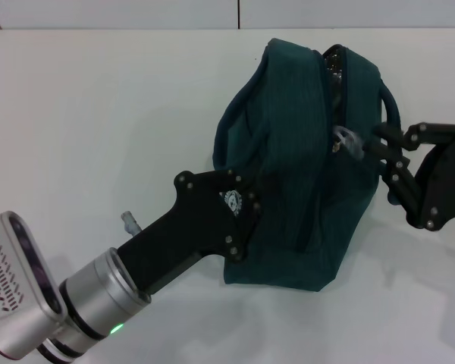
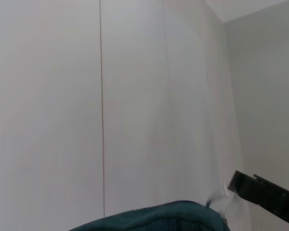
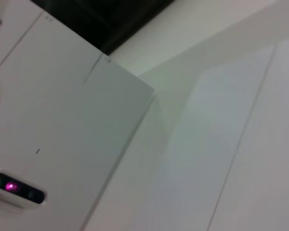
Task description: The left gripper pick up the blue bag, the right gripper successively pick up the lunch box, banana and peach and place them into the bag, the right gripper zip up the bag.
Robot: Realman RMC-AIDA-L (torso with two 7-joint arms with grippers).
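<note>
Soft teal blue bag (image 1: 288, 174), right end effector (image 1: 370, 145) at its metal ring pull (image 1: 347, 139).

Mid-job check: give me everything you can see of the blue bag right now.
The bag is dark teal soft fabric, standing on the white table, bulging and leaning slightly. Its zipper runs down the top face, open near the far end where dark interior and a bit of silver lining show. A metal ring pull sits midway, with the right claw at it. A rolled handle arches on the right side. The left claw presses against its near left side, beside a small round white logo.
</note>
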